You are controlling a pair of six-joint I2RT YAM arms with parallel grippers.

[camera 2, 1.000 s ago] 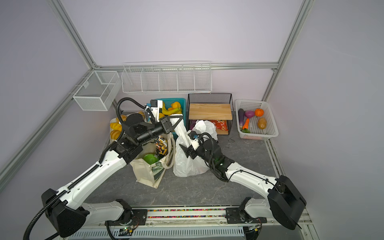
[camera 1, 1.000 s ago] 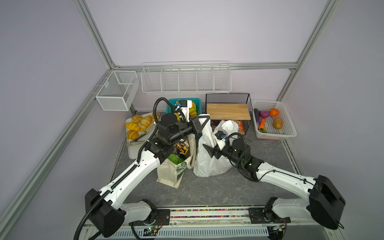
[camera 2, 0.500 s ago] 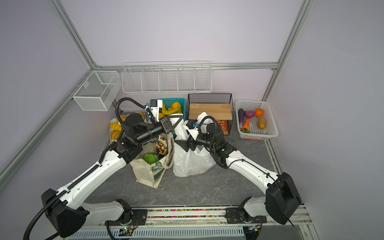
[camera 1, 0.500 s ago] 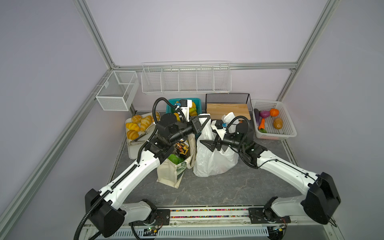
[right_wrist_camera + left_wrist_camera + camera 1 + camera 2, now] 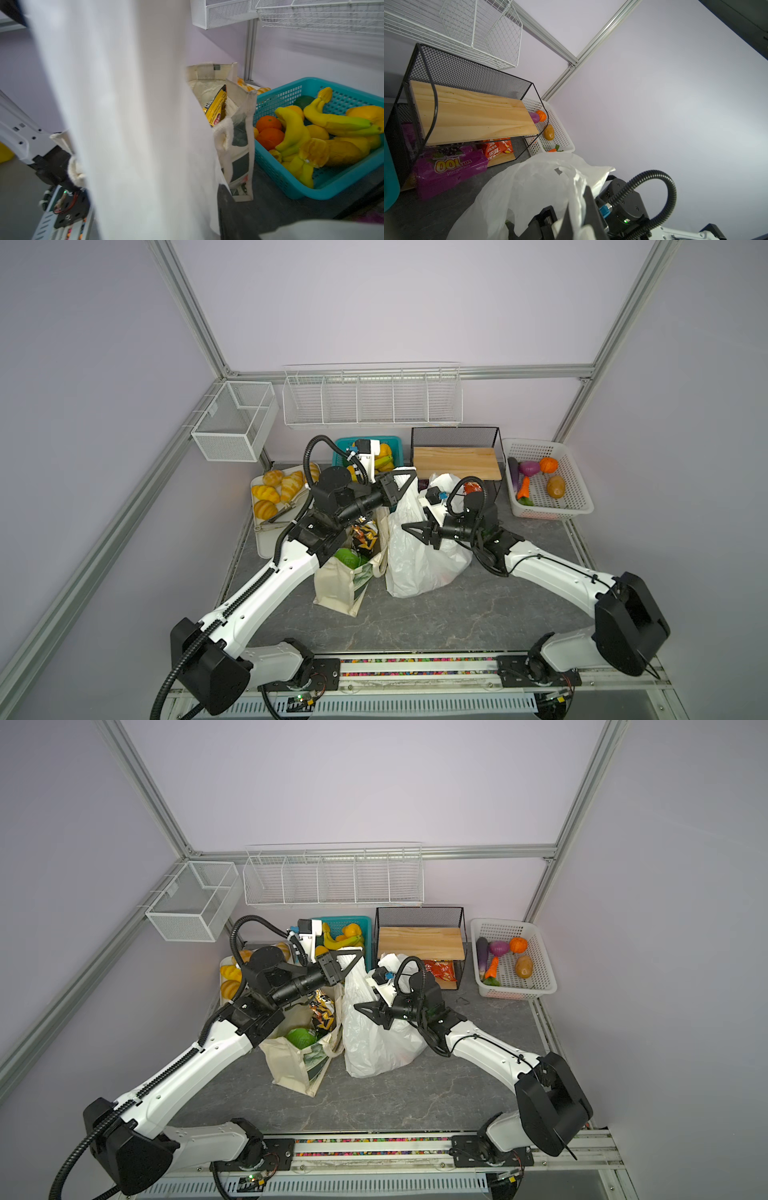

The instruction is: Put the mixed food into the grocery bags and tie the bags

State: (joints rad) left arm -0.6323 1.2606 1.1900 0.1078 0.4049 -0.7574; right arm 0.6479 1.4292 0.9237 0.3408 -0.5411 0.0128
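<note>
Tabletop (image 5: pixel 436 622) is left free before the tote (image 5: pixel 334 589) and plastic bag (image 5: pixel 415 568). Behind, passage is blocked by rack (image 5: pixel 455 438) and basket (image 5: pixel 280 97).

left gripper (image 5: pixel 409 477) clamped; right gripper (image 5: pixel 410 529) ajar

Colour notes: plastic carrier bag (image 5: pixel 419 572) translucent white; canvas tote (image 5: pixel 334 589) cream, green print on one side; zigzag snack bag (image 5: pixel 363 536) black and yellow; round item in the tote (image 5: pixel 348 559) bright green. Fruit basket (image 5: pixel 291 189) teal, vegetable basket (image 5: pixel 577 493) white, bread rolls (image 5: pixel 279 488) golden, rack (image 5: pixel 455 434) black mesh, snack pack (image 5: pixel 446 168) purple with yellow lettering, tabletop (image 5: pixel 457 614) veined grey
</note>
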